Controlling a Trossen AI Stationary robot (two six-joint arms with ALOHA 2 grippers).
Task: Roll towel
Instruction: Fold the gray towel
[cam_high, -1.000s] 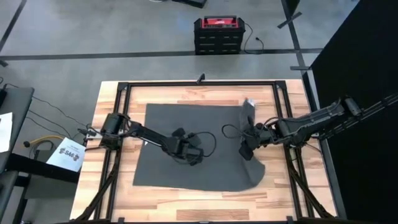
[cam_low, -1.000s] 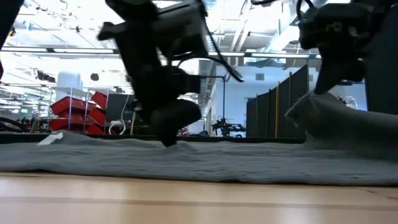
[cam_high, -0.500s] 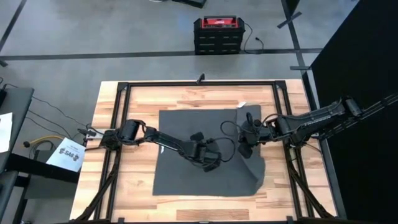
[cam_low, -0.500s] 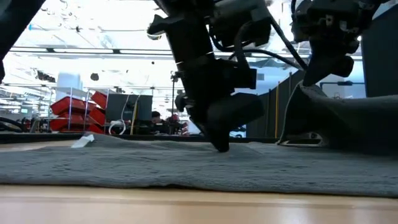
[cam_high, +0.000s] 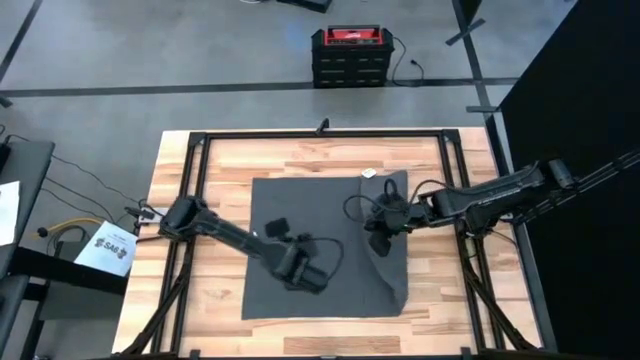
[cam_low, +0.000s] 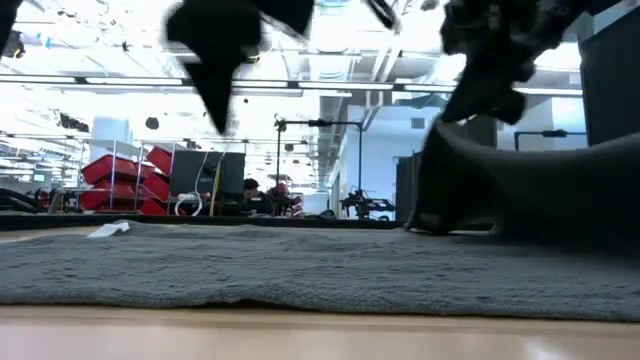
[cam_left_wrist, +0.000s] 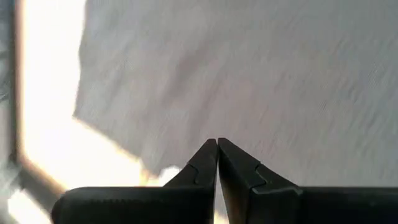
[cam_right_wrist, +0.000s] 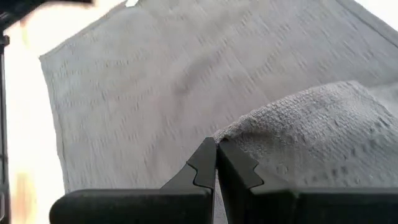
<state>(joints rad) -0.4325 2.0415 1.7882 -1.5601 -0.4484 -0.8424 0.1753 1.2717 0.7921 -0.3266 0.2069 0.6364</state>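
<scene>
The dark grey towel (cam_high: 320, 240) lies spread on the wooden table, with its small white tag (cam_high: 368, 173) at the far edge. Its right part is raised into a fold (cam_low: 520, 190). My right gripper (cam_high: 377, 243) is shut on that fold above the towel's right half. My left gripper (cam_high: 305, 278) is shut and hangs over the towel's near middle. In the low view it (cam_low: 218, 105) is well above the cloth, and in its wrist view (cam_left_wrist: 216, 143) nothing sits between its fingertips. My right gripper pinches the lifted fold of the towel at its edge (cam_right_wrist: 231, 133) between its two fingers. It comes from the table's right and slants downward. The held cloth stands up off the table as a hump (cam_right_wrist: 311, 130), and the rest of the towel lies flat.
A black frame (cam_high: 200, 140) runs around the tabletop. Bare wood shows along the far edge (cam_high: 300, 155) and the near edge (cam_high: 320, 335). A red and black box (cam_high: 350, 45) stands on the floor beyond the table. A paper label (cam_high: 112, 245) hangs at the left.
My left gripper first went right along the towel, and the towel's left edge slid toward the right with it. It then rose off the cloth and drew back toward the near left. My right gripper carried the raised right edge toward the left, and the tag moved left with it.
</scene>
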